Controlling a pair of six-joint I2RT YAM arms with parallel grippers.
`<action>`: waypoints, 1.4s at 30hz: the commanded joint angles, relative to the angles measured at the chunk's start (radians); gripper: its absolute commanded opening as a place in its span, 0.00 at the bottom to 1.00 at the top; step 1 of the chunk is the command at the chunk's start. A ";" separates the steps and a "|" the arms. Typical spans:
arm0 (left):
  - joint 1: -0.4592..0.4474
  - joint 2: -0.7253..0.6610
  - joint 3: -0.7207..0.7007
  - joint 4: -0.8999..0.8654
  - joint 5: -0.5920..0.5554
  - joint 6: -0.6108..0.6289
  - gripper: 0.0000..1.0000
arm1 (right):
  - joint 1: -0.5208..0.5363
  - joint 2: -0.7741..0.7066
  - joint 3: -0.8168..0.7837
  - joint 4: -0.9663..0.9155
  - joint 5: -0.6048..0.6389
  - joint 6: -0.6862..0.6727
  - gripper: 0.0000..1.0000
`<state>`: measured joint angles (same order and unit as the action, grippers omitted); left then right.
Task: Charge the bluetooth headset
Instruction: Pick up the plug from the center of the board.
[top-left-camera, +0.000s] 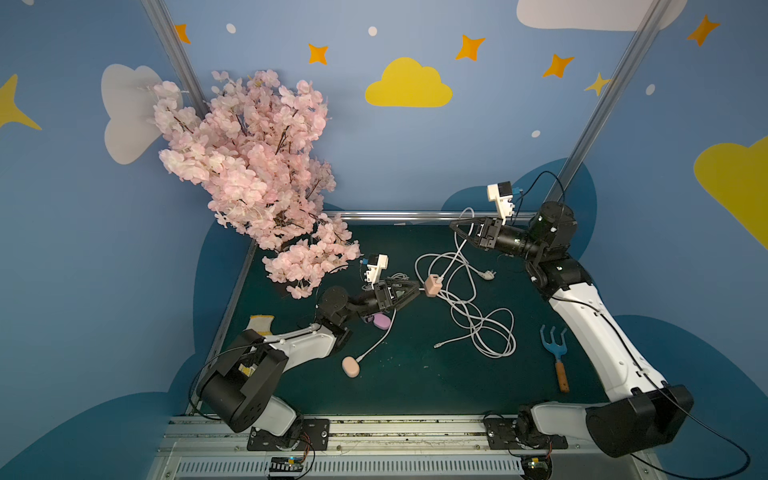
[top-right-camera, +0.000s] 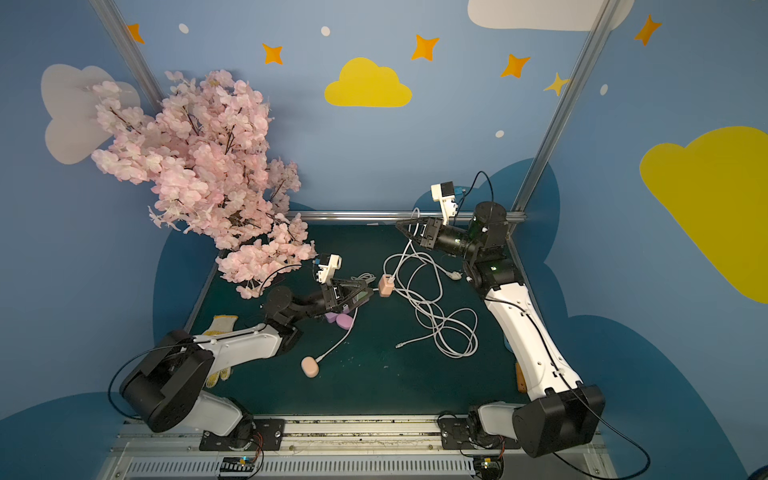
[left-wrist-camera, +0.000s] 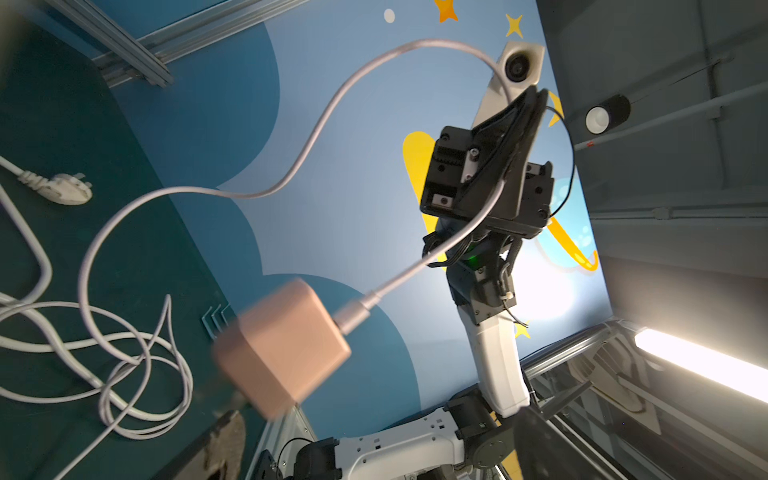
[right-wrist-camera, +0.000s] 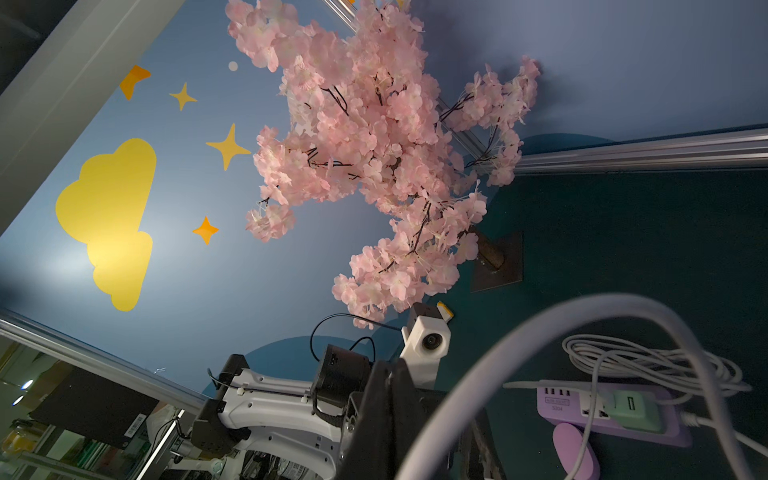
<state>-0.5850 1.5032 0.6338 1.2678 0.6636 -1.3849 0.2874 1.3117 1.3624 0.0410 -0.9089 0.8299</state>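
Note:
A peach oval headset case (top-left-camera: 350, 367) (top-right-camera: 310, 367) lies on the green mat with a thin white lead plugged into it. That lead runs up under my left gripper. A peach adapter cube (top-left-camera: 432, 286) (top-right-camera: 385, 285) (left-wrist-camera: 282, 349) hangs in the air from a white cable (top-left-camera: 457, 249) (left-wrist-camera: 316, 137). My right gripper (top-left-camera: 453, 225) (top-right-camera: 399, 224) (left-wrist-camera: 536, 93) (right-wrist-camera: 388, 365) is shut on that cable, high at the back. My left gripper (top-left-camera: 417, 289) (top-right-camera: 369, 289) is open, its tips just short of the cube. Its fingers are at the bottom of the left wrist view. A purple power strip (right-wrist-camera: 602, 411) lies under the left gripper.
A pink blossom tree (top-left-camera: 257, 174) fills the back left corner. Loose white cord loops (top-left-camera: 482, 328) and a wall plug (top-left-camera: 487, 274) lie mid-mat. A blue garden fork (top-left-camera: 555, 345) lies right, a glove (top-left-camera: 262, 322) left, and a purple oval case (top-left-camera: 381, 322) sits by the strip.

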 joint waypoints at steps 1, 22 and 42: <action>-0.005 0.053 0.063 -0.008 0.042 0.049 1.00 | 0.032 0.001 0.063 0.045 -0.003 0.011 0.00; -0.092 0.145 0.216 0.132 0.062 -0.058 1.00 | 0.103 0.037 0.173 0.131 0.020 0.080 0.00; -0.089 0.028 0.202 0.130 0.075 -0.047 0.74 | 0.043 -0.028 0.086 0.135 0.055 0.105 0.00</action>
<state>-0.6750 1.5135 0.8433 1.3724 0.7296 -1.4384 0.3305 1.2877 1.4330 0.1169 -0.8551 0.9077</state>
